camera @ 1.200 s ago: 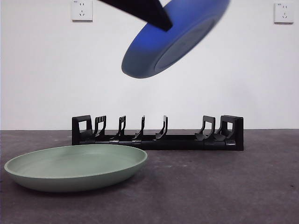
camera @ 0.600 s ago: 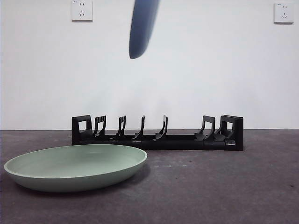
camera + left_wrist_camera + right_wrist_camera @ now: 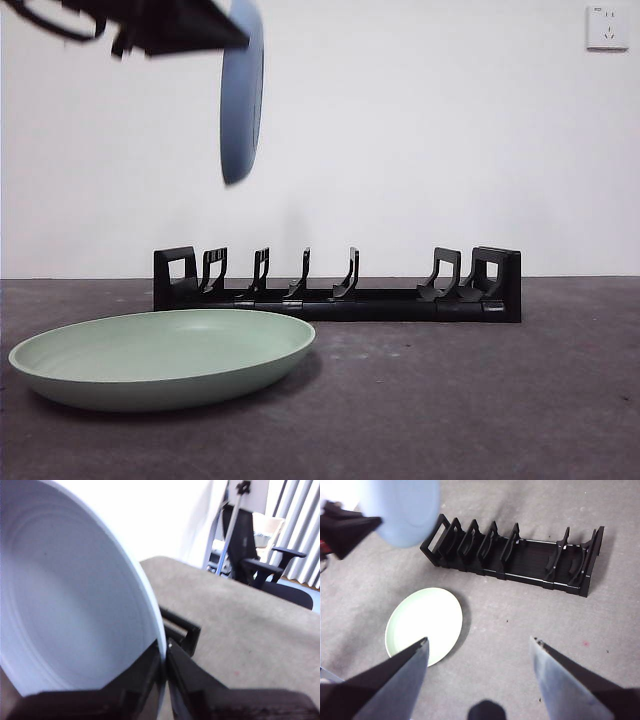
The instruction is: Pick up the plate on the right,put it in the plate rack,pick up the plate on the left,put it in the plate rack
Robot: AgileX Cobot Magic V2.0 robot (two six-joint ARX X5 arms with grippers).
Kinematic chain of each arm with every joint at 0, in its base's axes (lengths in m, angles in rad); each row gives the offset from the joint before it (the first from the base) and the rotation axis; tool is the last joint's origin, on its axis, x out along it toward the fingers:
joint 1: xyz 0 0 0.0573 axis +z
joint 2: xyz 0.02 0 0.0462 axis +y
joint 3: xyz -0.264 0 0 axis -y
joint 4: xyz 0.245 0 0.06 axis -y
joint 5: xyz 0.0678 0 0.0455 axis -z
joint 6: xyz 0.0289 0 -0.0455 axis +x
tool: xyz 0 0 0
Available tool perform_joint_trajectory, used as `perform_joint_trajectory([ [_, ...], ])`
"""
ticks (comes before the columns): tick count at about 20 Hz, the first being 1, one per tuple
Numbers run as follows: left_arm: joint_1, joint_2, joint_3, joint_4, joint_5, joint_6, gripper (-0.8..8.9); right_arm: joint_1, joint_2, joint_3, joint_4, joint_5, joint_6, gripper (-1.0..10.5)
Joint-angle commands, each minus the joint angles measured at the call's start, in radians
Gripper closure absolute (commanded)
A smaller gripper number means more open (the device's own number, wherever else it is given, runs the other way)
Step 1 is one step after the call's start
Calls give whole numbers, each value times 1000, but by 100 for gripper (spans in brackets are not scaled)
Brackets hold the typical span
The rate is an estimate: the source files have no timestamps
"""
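A blue plate (image 3: pixel 242 95) hangs on edge high above the left part of the plate rack (image 3: pixel 340 295), apart from it. My left gripper (image 3: pixel 232 38) is shut on the plate's rim from the upper left; in the left wrist view the jaws (image 3: pixel 164 655) pinch the rim of the plate (image 3: pixel 65 605), with a rack end (image 3: pixel 182 632) beyond. From above, the right wrist view shows the blue plate (image 3: pixel 405 510) over the rack (image 3: pixel 520 560). My right gripper (image 3: pixel 480 642) is open, high over the table. A green plate (image 3: pixel 160 355) lies flat in front of the rack's left half.
The rack is a long low black one with upright prongs and nothing in its slots. White wall sockets (image 3: pixel 607 27) sit on the back wall. The green plate (image 3: pixel 425 625) lies on the grey table (image 3: pixel 520 625).
The blue plate has moved left and higher, turning up on edge. The left arm now shows at the top left of the front view.
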Motion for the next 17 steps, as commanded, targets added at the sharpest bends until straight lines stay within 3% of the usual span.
perform_joint_trajectory([
  [1,24,54,0,26,16,-3,821,1,0,-3,-14,-4,-16,600],
  [9,42,208,0,77,49,9,821,1,16,-3,-23,-4,-18,600],
  [17,39,272,0,63,-47,99,822,1,25,-3,-46,-4,-39,600],
])
